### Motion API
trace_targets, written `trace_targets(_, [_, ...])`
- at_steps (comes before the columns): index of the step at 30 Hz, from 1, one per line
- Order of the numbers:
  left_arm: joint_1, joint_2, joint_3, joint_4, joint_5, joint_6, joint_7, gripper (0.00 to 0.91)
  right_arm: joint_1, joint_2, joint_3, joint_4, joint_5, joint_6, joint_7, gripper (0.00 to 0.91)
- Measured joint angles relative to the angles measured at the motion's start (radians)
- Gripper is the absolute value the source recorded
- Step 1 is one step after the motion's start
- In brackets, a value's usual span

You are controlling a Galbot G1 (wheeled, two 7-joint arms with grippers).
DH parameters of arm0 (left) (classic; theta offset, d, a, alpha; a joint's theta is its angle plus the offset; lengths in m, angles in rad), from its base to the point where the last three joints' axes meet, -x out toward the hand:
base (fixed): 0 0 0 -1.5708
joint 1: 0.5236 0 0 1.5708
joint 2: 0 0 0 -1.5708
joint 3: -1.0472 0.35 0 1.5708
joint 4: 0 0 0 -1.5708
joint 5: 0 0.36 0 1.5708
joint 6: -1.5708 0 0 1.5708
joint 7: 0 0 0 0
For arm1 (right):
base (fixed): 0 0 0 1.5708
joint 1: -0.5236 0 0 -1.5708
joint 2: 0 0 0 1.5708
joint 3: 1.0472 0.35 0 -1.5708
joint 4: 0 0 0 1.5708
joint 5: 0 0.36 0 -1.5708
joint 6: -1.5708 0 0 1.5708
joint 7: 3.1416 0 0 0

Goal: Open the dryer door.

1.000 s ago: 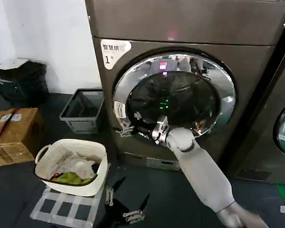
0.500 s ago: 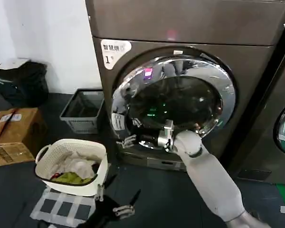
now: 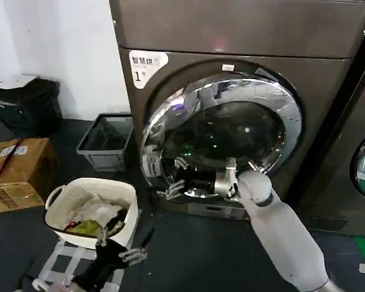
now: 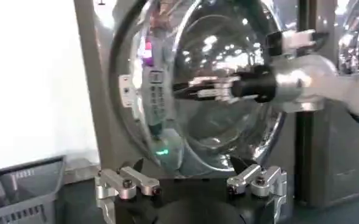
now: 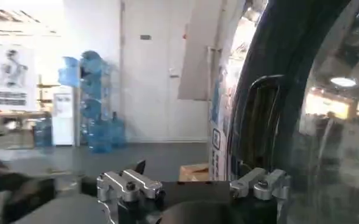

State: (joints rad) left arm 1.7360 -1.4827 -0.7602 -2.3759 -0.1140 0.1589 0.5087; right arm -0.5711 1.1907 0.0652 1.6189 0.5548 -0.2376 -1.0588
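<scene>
Left of the dryer [image 3: 243, 36], a laundry basket [image 3: 90, 214] sits on the floor; the left gripper [image 3: 118, 246] hangs low beside it, jaws spread wide and empty, moving left toward the basket. On the dryer front, the dryer door [image 3: 222, 137] stands slightly ajar, its latch side lifted off the housing. The right gripper [image 3: 176, 182] reaches to the door's lower latch-side rim, forearm stretched forward, wrist level; its jaws are open, not gripping.

White sticker [image 3: 147, 64] on the dryer [image 3: 243, 36] reads "1" (Chinese characters above).
</scene>
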Motion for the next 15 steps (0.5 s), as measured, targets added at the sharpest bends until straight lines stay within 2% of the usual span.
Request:
trace_targets(11, [-0.075,0.035,-0.095,0.047,-0.185,0.005,-0.070,0.907,-0.035,-0.014,0.013,0.015,0.001,-0.003,-0.072,0.907])
trace_targets(15, [-0.097,0.050,-0.108,0.061,-0.206,-0.003,-0.094,0.907,-0.046,-0.023,0.019,0.024,0.001,-0.001,-0.095,0.907])
